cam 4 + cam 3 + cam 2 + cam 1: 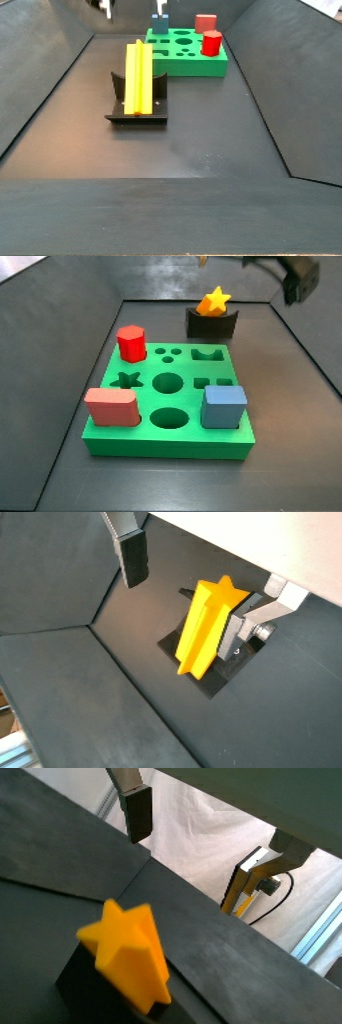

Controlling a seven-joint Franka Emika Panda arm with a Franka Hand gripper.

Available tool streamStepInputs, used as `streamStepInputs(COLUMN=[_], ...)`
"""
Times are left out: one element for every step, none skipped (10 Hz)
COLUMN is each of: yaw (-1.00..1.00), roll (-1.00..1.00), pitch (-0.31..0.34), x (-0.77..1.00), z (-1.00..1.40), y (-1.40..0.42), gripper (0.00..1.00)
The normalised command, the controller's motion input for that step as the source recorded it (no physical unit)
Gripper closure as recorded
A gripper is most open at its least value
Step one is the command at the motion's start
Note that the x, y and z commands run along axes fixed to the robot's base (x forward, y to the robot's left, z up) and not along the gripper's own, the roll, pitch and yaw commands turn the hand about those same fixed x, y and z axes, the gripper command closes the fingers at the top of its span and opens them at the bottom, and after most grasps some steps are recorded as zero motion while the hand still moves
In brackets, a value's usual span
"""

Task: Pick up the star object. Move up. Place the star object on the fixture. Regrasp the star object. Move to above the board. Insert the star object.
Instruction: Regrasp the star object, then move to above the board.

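since the star object (138, 75) now lies along the fixture (135, 112), away from the board (167, 406), we judge the regrasp to be the step in hand; the prism looks rigid, light and smooth, a moulded orange-yellow bar with ridged sides, so we would close the pads across two opposite ridges near one end, where the grip cannot roll it; in both wrist views the gripper (201, 577) hangs above the star with its jaws spread wide and nothing between them; one finger (131, 557) stands clear to one side, the other (267, 607) just beside the bar; in a side view the gripper (301, 276) hovers up and to the right of the star's end face (214, 300).
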Motion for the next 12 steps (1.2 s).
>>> streamStepInputs(yaw=[-0.02, -0.05, -0.07, -0.08, -0.09, -0.08, -0.08, 0.0, -0.21, -0.21, -0.19, -0.16], roll=[0.07, 0.07, 0.07, 0.06, 0.06, 0.06, 0.06, 0.0, -0.1, -0.1, -0.09, -0.08], pitch=[-0.156, -0.142, -0.121, -0.091, -0.07, -0.046, -0.024, 0.0, -0.026, -0.018, 0.003, 0.054], x=[0.07, 0.07, 0.07, 0.06, 0.06, 0.05, 0.05, 0.0, 0.12, 0.12, 0.11, 0.09], z=[-1.0, -1.0, -1.0, -0.85, -0.67, -0.5, -0.33, 0.0, 1.0, 1.0, 1.0, 1.0], y=[0.03, 0.03, 0.03, 0.03, 0.02, 0.01, 0.01, 0.0, 0.01, 0.01, 0.02, 0.02], gripper=[0.0, 0.0, 0.0, 0.0, 0.0, 0.0, 0.0, 1.0, 1.0, 1.0, 1.0, 1.0])
